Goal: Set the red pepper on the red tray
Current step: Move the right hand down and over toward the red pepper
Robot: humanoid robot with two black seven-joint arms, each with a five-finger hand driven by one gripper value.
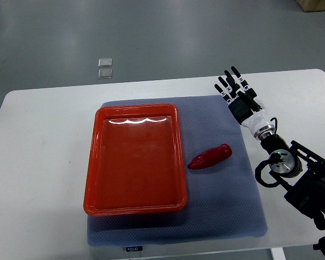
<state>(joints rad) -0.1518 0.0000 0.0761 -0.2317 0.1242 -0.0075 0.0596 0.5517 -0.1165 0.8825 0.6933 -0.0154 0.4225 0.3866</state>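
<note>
A red pepper point(209, 157) lies on the blue-grey mat point(222, 195), just right of the red tray point(134, 160). Nothing lies in the tray. My right hand point(235, 89) is up and to the right of the pepper, over the mat's far right corner, fingers spread and straight, holding nothing. Its arm point(292, 173) comes in from the lower right. The left arm does not show.
The mat lies on a white table point(38, 162) with rounded corners. Two small clear squares point(105, 67) lie on the grey floor beyond the table's far edge. A cardboard corner point(317, 4) shows at top right.
</note>
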